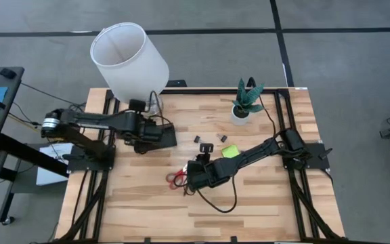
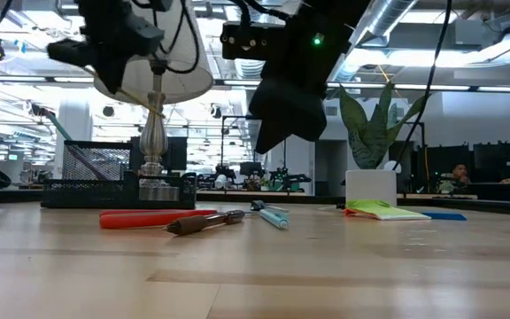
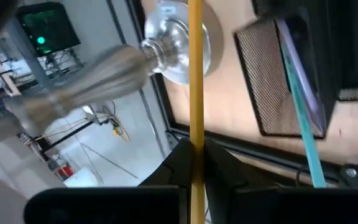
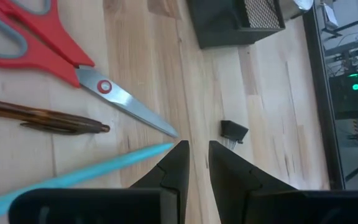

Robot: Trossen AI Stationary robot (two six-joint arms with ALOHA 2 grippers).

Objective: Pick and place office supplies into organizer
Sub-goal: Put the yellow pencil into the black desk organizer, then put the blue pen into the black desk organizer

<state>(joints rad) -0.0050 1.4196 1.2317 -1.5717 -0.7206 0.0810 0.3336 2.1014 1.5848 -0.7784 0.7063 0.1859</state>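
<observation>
My left gripper hovers over the black mesh organizer, beside the lamp base, shut on a yellow pencil. A light-blue pen lies in the organizer. My right gripper is open by a narrow gap and empty, raised above the table. Under and beside it lie red-handled scissors, a dark brown pen and another light-blue pen. Black binder clips, a lime-green sticky pad and a blue eraser lie on the table. My left gripper pinches the yellow pencil's shaft between its two fingers. The pencil runs along the fingers and sticks out far past their tips, toward the lamp base. It is lifted clear of the table. Its rear end is hidden by the gripper.
The white-shaded lamp stands on its silver base right behind the organizer at the far left. A small potted plant stands at the far right. A black cable loops on the wood nearer than the right gripper.
</observation>
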